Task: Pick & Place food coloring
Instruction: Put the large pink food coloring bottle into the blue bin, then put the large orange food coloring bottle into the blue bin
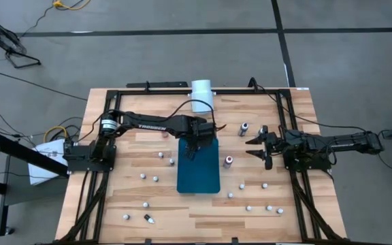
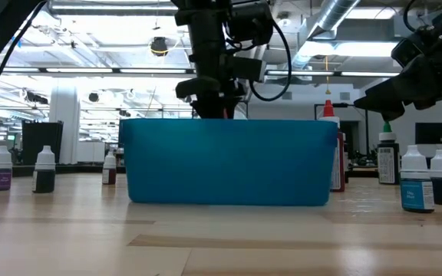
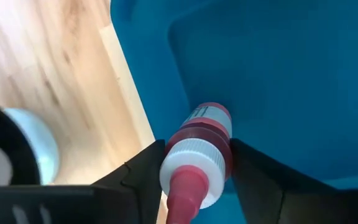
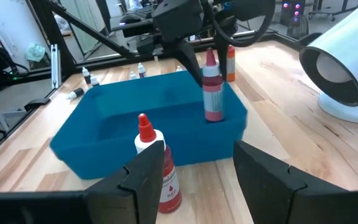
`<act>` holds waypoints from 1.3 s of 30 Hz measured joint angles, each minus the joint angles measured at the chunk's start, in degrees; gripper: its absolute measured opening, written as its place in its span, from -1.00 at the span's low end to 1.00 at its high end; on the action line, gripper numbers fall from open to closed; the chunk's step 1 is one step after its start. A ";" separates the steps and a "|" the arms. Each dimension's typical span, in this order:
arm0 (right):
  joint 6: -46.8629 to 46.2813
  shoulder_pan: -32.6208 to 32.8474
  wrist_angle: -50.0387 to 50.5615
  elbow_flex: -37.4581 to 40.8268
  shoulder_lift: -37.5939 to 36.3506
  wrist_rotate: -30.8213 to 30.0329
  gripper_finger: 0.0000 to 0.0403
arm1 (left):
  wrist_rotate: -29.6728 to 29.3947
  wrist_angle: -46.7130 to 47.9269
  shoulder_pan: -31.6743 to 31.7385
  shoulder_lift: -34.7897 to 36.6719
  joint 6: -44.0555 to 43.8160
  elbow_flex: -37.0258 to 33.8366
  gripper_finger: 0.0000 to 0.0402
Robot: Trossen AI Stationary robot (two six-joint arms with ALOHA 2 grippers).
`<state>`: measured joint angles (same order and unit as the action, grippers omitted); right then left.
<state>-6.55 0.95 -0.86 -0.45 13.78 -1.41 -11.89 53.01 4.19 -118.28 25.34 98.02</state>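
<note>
High view: your left hand [image 1: 194,141] pinches a red bottle [image 4: 212,93] over the teal bin [image 1: 199,170], frame centre. Right hand [image 1: 258,147] waits spread, right of it. Most bottles [image 1: 250,207] remain scattered on the worktop [image 1: 135,211]; early going.

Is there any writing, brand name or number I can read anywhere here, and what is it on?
"TROSSEN": white letters on the left arm, just readable from above.
Label on the red bottle in the left gripper: print too blurred to read.
Label on the red-capped bottle beside the blue bin: blurred.
Labels on the other bottles: too small to read.
</note>
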 joint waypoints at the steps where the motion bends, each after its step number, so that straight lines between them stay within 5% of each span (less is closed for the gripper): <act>1: 0.01 0.00 0.00 0.00 0.01 0.00 -0.09 | -0.73 -0.01 0.00 0.00 -0.01 0.00 -0.16; 11: 0.00 -0.01 0.00 0.00 0.01 0.00 -0.09 | -0.40 -0.02 -0.24 0.00 0.09 0.00 0.04; 39: 0.01 0.00 0.00 -0.02 -0.02 0.00 -0.09 | -2.31 6.60 -0.68 1.59 4.57 7.23 0.05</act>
<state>-6.54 0.95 -0.86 -0.47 13.76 -1.41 -14.20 59.61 3.51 -116.68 29.91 105.24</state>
